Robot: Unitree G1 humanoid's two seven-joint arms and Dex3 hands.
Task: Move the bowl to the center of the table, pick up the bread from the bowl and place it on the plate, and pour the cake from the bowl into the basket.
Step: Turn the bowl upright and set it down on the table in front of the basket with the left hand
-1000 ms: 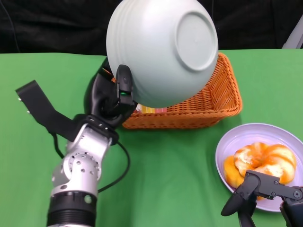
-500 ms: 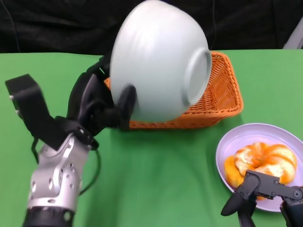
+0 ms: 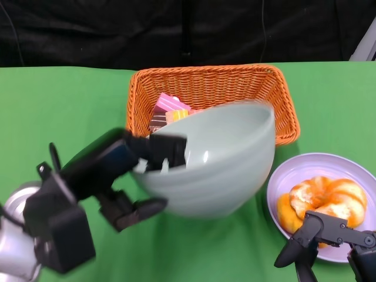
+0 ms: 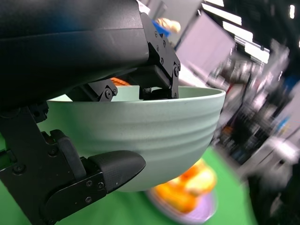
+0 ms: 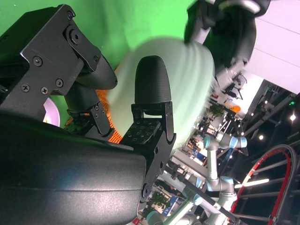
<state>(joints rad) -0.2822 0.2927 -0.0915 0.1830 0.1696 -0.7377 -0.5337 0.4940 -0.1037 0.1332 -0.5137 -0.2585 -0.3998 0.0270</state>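
Basket (image 3: 276,100) at table (image 3: 70,106) rear centre, cake (image 3: 167,111) in its left part. Bowl (image 3: 217,170) in front of basket. Plate (image 3: 294,176) right of bowl, bread (image 3: 326,200) on it.

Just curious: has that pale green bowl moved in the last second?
Yes. The bowl was tipped upside down over the basket; now it is upright, nearer the camera.

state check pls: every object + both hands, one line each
bowl: upright, gripped at the rim, looks empty
left robot hand: holds the bowl's rim
right robot hand: shut, holds nothing, at the plate's near edge
basket: upright, cake inside
cake: lying in the basket
plate: flat on the table, bread on it
bread: resting on the plate
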